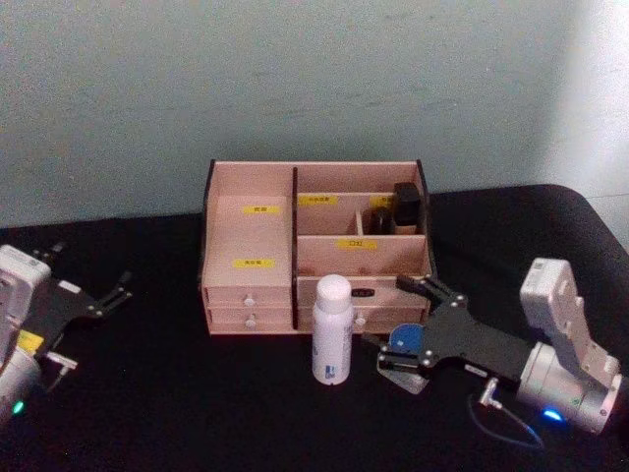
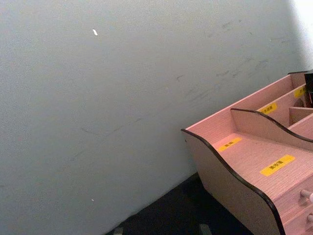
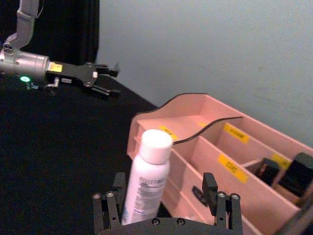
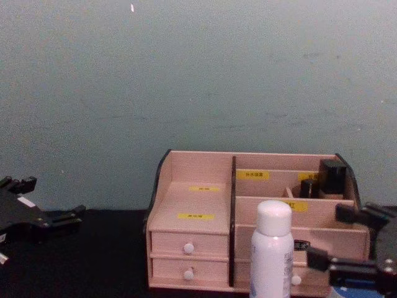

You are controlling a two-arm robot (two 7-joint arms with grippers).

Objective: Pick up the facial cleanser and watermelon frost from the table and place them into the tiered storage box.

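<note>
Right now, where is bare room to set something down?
Free: left tiers of the tiered storage box; table between it and left gripper. Crowded: right rear compartments with dark items; box front, with white bottle and right gripper.

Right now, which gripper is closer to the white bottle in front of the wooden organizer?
Right. The right gripper is just beside the white bottle on its right, fingers open. The left gripper sits far off near the table's left edge.
</note>
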